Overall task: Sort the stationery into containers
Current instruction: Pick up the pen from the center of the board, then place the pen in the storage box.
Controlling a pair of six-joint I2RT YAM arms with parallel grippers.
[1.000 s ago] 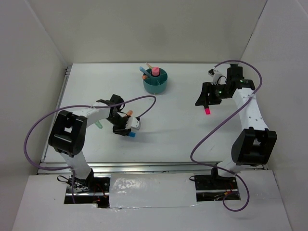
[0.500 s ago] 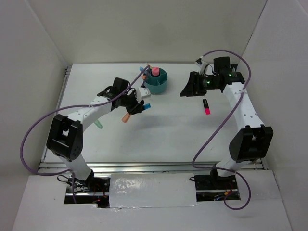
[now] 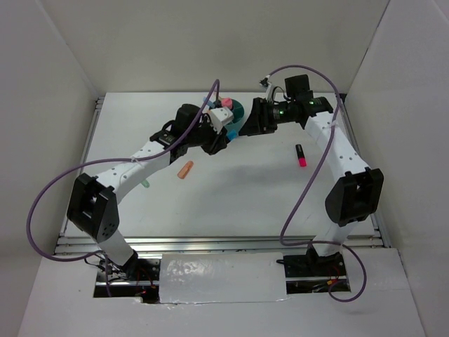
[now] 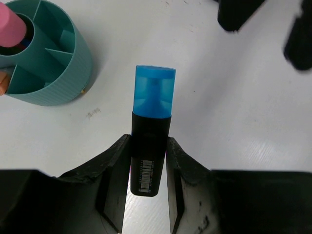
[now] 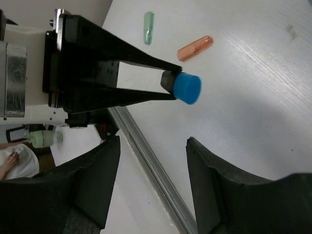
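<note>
My left gripper (image 4: 148,145) is shut on a black marker with a blue cap (image 4: 153,102), held above the table just in front of the round teal organizer cup (image 4: 53,73). A pink piece (image 4: 9,24) stands in the cup's centre well. In the top view the left gripper (image 3: 226,135) and the right gripper (image 3: 248,126) face each other beside the half-hidden cup (image 3: 239,111). My right gripper (image 5: 152,146) is open and empty. Its view shows the blue-capped marker (image 5: 187,88) in the left gripper's fingers.
An orange stub (image 3: 185,170) and a mint green pen (image 3: 145,182) lie on the table left of centre. They also show in the right wrist view, the stub (image 5: 195,48) and the pen (image 5: 148,27). A pink and black marker (image 3: 300,156) lies at the right.
My left gripper has carried the blue-capped marker up and right to the teal cup. My right gripper has swung left toward the cup, away from the pink marker on the table.
</note>
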